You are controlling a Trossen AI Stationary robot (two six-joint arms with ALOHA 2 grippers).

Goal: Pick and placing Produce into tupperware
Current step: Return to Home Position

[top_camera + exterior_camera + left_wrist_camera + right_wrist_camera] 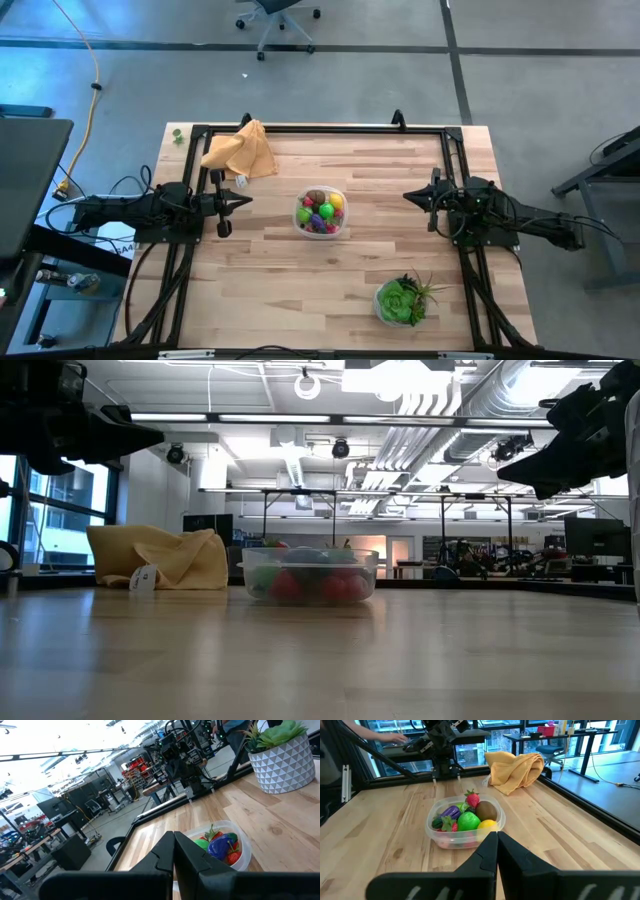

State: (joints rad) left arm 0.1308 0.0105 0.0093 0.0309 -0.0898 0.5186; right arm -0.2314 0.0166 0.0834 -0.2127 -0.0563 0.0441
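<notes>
The tupperware (320,213), a round clear container with a whitish rim, stands on the middle of the table. The produce (465,816) lies heaped inside it: a strawberry, a green lime, a brown kiwi, a yellow lemon, a purple eggplant. My left gripper (245,201) hovers shut at the table's left side, pointing level toward the container. My right gripper (408,197) hovers shut at the right side, also pointing at it. Both stay well clear of the tupperware (225,845), with nothing between their fingers.
An orange-tan cloth (243,150) lies crumpled at the far left of the table. A leafy green plant in a white pot (403,300) stands near the front right. Bare wood surrounds the container. A black frame (320,128) runs along the table's edges.
</notes>
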